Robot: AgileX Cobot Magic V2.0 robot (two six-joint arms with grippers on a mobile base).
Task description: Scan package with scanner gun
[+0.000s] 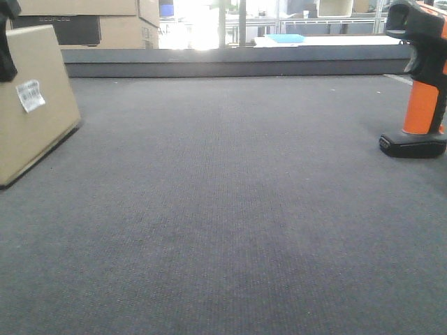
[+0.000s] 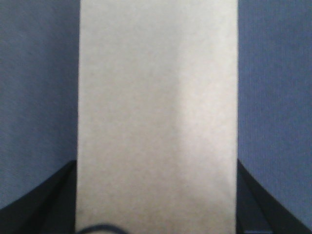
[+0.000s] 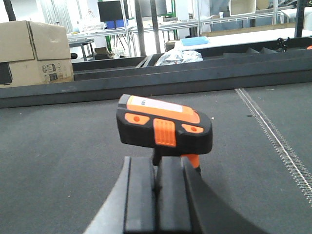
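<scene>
Left gripper (image 2: 156, 214) clamping the package (image 1: 31, 105), dark fingers (image 2: 34, 204) pressing both long edges in the left wrist view. Right gripper (image 3: 158, 195) closed in front of the orange handle of the scanner gun (image 3: 165, 127), pads meeting just under the black head.

Package sitting far left in the front view, tilting on one lower edge against the grey mat (image 1: 223, 223), white barcode label (image 1: 30, 95) facing right and toward the camera. Scanner gun standing far right, flat black foot touching the mat or just above it, contact hard to tell. Both well apart, bare mat lying between.

Judging by that: only the package gripped, aiming not yet done. Next move calling for gripping the gun, then bringing its head round toward the label, or turning the box so the label faces the gun, then pressing the trigger.

Label showing only in the front view; left wrist view giving just plain tan cardboard. Orange buttons on top of the gun's head showing only in the right wrist view. Stacked boxes (image 3: 34, 53) and a dark rail (image 1: 230, 61) lying beyond the mat's far edge.
</scene>
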